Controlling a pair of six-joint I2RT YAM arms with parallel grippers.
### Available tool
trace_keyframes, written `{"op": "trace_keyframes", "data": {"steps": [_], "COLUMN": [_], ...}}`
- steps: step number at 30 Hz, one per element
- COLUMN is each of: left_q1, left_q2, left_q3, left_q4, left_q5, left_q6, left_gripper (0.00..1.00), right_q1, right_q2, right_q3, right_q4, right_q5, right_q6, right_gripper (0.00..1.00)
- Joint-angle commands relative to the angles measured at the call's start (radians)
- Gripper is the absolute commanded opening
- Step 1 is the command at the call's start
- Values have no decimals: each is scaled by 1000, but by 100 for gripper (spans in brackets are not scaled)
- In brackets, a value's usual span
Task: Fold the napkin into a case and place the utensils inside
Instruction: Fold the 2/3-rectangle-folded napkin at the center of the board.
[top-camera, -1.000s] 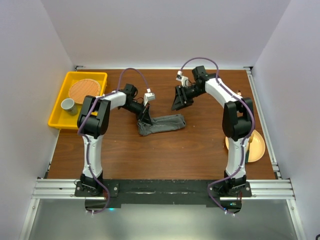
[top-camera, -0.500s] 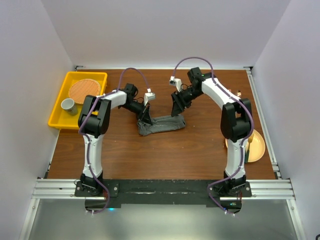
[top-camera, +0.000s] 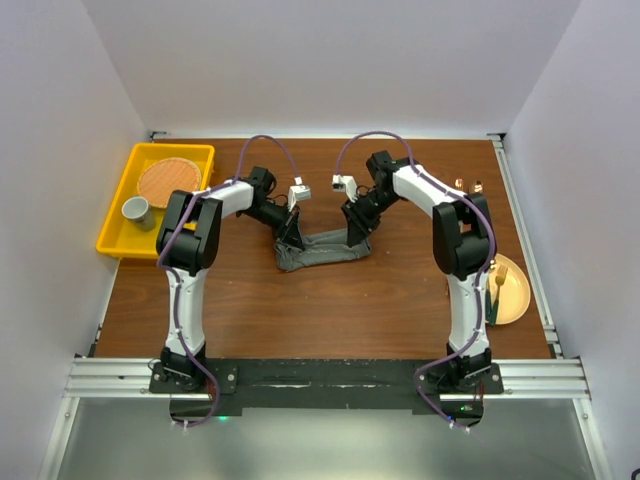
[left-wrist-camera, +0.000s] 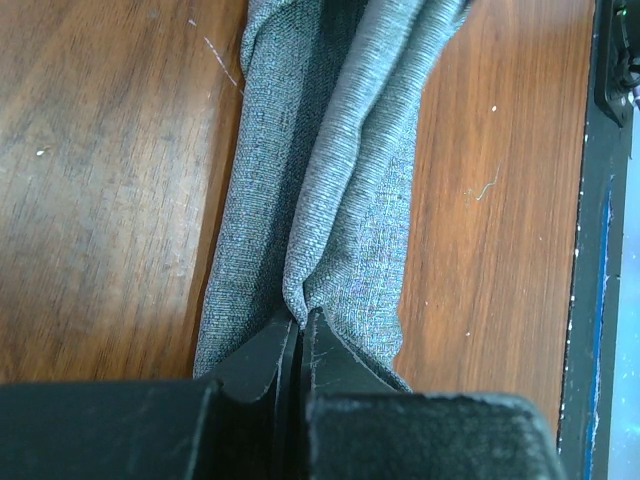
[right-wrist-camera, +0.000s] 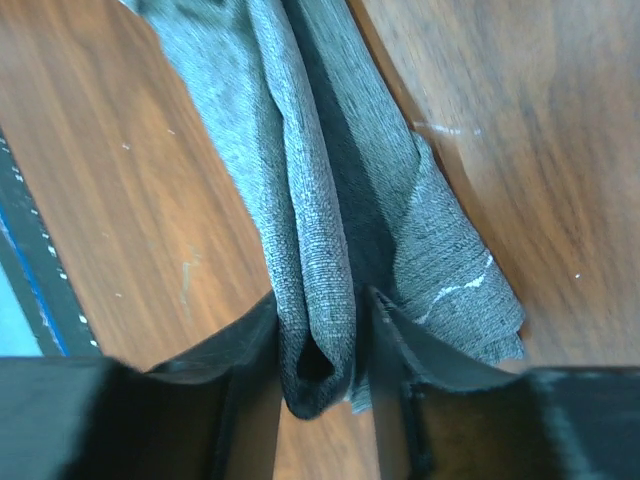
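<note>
Centrally on the table (top-camera: 330, 310), the napkin (top-camera: 325, 250) lies gathered into a long rumpled strip, not yet a flat case. Its long axis runs left to right, roughly parallel to the near edge and about midway between the near and far edges.

Left end: the left gripper (top-camera: 291, 238) is clenched on the cloth. The left wrist view shows its jaws pressed together on a pinched ridge of fabric, with the strip running straight away from the fingertips.

Right end: the right gripper (top-camera: 355, 232) sits at the opposite end. In the right wrist view a doubled fold lies between its two fingers (right-wrist-camera: 235, 360), which bracket it closely. They do not yet press it firmly.

Each arm is nearest its own end, and the jaws face one another along the strip. The coming move, judged to be a stretching or refolding of the strip, turns on this alignment. An outward pull along the axis would tension the cloth, and a sideways pull would twist it.

Far right: small copper-coloured utensils (top-camera: 468, 185) show near the right edge, well apart from the napkin.
</note>
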Motion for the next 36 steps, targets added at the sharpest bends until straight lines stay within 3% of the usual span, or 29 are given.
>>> {"op": "trace_keyframes", "data": {"steps": [1,4,9,14,19,21,25,28,36], "left_q1": [12,15,32,41,39,35,27,15,-13], "left_q2": [8,-27,-141,-277,-239,-230,-192,-151,-144], "left_q3": [15,-10,-60,-152,-139,-143,-143,-114,-142], "left_q4": [8,37,90,279,239,251,284,226,87], "left_q5": [-44,-22,39,-24,-68,-96,-144,-144,-108], "left_q6": [46,48,54,-4,33,31,20,51,149], "left_gripper": [2,14,44,53,70,72,71,64,34], "right_q1": [7,7,8,8,8,7,10,10,25], "right_q2": [18,35,68,81,94,98,104,99,53], "right_q3": [-16,-22,-22,-34,-34,-36,-37,-45,-102], "right_q4": [41,57,64,74,72,77,68,55,3], "right_q5": [41,52,67,70,83,81,84,77,35], "right_q6": [-28,-11,27,47,64,70,67,67,77], "right_gripper": [29,22,13,10,8,7,4,0,0]}}
